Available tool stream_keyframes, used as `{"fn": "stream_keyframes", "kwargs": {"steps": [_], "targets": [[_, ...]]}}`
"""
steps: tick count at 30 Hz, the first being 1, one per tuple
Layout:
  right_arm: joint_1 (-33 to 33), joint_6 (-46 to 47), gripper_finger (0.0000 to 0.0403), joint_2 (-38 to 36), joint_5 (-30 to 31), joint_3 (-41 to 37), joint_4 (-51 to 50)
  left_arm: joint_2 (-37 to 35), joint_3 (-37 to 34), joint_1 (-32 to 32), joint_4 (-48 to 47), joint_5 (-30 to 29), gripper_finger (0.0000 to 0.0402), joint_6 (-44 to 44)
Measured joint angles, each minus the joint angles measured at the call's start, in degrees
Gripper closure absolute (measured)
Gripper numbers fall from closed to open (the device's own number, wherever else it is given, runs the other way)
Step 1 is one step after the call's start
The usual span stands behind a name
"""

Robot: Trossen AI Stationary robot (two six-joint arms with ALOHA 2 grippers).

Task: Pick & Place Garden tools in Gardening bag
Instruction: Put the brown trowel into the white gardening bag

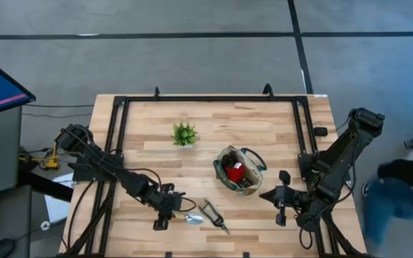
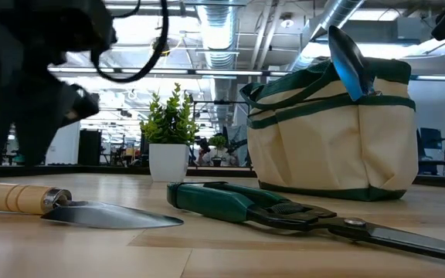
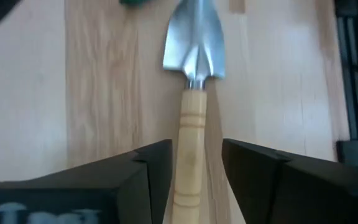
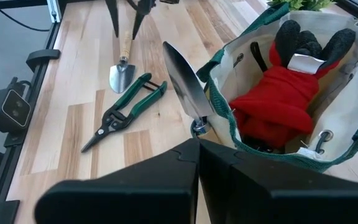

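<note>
I set the left gripper (image 3: 196, 163) fingers apart astride the trowel (image 3: 193, 81) handle for pickup; right gripper (image 4: 199, 155) fingers closed, empty

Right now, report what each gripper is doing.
Left gripper: open, its fingers on either side of the trowel handle, which lies on the table.
Right gripper: shut, empty, beside the gardening bag.

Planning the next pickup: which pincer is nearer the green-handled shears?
Left. The left pincer straddles the trowel handle beside the shears; the right pincer waits beyond the bag.
</note>
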Motion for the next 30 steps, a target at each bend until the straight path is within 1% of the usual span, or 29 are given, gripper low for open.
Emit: {"fn": "stream_keyframes", "kwargs": {"steps": [8,14,27,30], "targets": [[0.00,0.04,0.0403,0.00,0.01,0.00,-0.86,0.00,-2.05,-2.24,1.12,-0.19,0.0277,-0.57],[-0.04,0.04,0.0403,0.00,0.15,0.00,-0.86,0.00,-3.31,-2.99,1.19,-4.40,0.0275,-0.59],[-0.04,0.61,0.0403,0.00,0.22,0.00,-0.66,0.00,-3.94,-3.75,2.02,-4.61,0.0275,-0.59],[-0.02,0.61,0.0403,-0.02,0.22,0.00,-0.64,0.98,-3.94,-3.77,2.25,-4.73,0.0275,-0.92]]}}
